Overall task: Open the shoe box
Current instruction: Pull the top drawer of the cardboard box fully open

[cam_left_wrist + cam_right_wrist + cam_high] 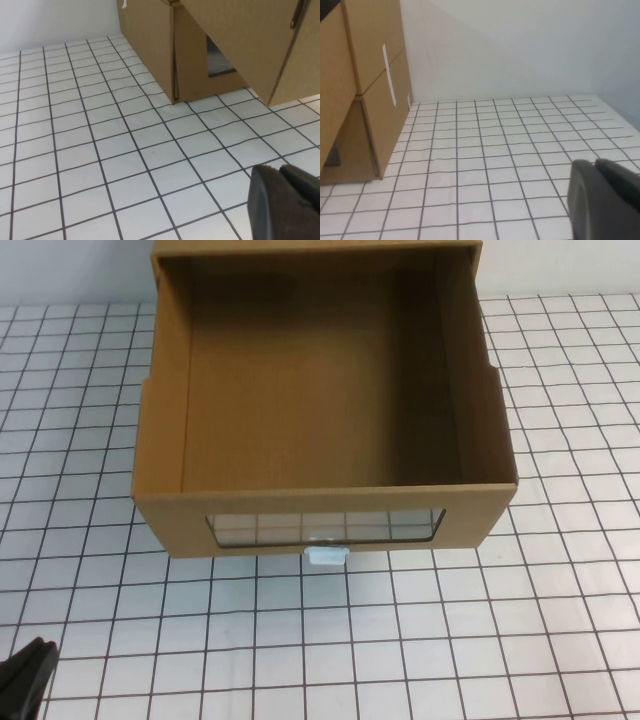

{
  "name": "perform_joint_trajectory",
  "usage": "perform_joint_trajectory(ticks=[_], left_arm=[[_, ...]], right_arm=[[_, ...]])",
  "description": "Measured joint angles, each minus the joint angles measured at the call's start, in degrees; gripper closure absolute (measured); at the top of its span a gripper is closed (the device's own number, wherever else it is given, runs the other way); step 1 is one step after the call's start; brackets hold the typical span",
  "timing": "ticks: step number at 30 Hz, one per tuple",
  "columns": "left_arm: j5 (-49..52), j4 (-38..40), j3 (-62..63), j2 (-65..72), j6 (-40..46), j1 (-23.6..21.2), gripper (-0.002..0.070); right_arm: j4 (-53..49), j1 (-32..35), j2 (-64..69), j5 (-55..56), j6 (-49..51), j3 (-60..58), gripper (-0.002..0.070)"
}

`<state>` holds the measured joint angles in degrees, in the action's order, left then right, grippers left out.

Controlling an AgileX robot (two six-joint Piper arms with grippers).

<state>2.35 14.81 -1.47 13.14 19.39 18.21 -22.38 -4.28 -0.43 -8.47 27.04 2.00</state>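
Shoebox, left tool, right tool apart

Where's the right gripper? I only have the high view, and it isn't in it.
Observer: Right gripper is shut and holds nothing. It is over the gridded table beside the shoe box, not touching it.
Operator: And the other one? Just a black tip in my corner.
Observer: Left gripper is shut too, holding nothing, apart from the box.
Operator: Anything on the box's outside wall?
Observer: A narrow white strip runs down the wall that the right wrist view faces.
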Motion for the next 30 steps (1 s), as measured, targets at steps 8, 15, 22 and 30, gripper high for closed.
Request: perform_joint_trajectory(ticks=[8, 15, 22, 30], left_arm=[[0.00, 0.00, -0.08, 0.00, 0.00, 0.00, 0.0680], [0.00, 0.00, -0.08, 0.00, 0.00, 0.00, 0.0680], [0.00, 0.00, -0.08, 0.00, 0.00, 0.00, 0.0680], [0.00, 0.00, -0.08, 0.00, 0.00, 0.00, 0.0680]], right_arm=[[26.25, 0.00, 0.00, 0.24, -29.83, -2.32, 0.0690], [30.32, 0.00, 0.00, -3.98, -33.63, -3.30, 0.0689], [30.65, 0.00, 0.00, -13.48, -33.75, -3.30, 0.0689], [30.95, 0.00, 0.00, -14.07, -33.87, -3.30, 0.0689]])
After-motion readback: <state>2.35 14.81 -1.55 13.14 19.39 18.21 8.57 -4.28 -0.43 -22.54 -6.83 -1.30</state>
